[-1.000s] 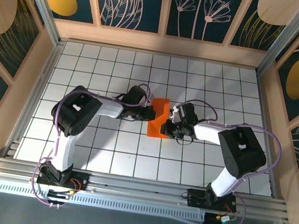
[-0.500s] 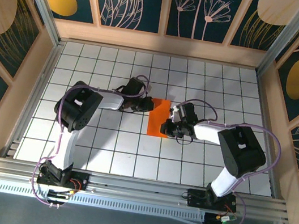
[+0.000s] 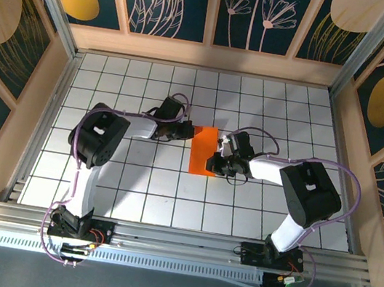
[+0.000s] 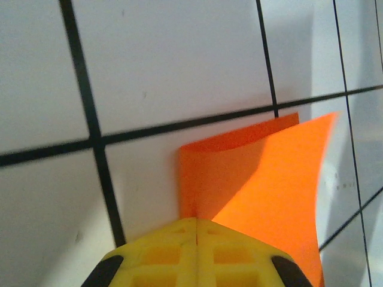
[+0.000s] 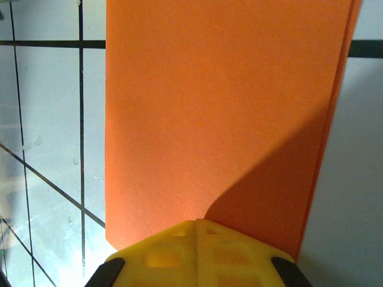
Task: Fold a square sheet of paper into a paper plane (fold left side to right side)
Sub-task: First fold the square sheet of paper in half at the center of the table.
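Top external view: the square sheet of paper (image 3: 202,150) lies folded in half; nose and wing folds remain; left gripper (image 3: 188,134) at its ten o'clock, right gripper (image 3: 212,163) at four o'clock, both jaws closed.

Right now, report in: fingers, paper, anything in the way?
Left fingers and right fingers shut, at the orange sheet's edges. Sheet folded in half, top layer bowed. Nothing blocking.

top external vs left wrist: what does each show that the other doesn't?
Top external: the whole orange sheet, a narrow folded strip lying between the left gripper at its upper left edge and the right gripper at its lower right edge. Left wrist: a close-up where the sheet's two layers splay apart at the far edge, their corners not lined up. Shared: the orange sheet, the left gripper at its edge, and the white grid table.
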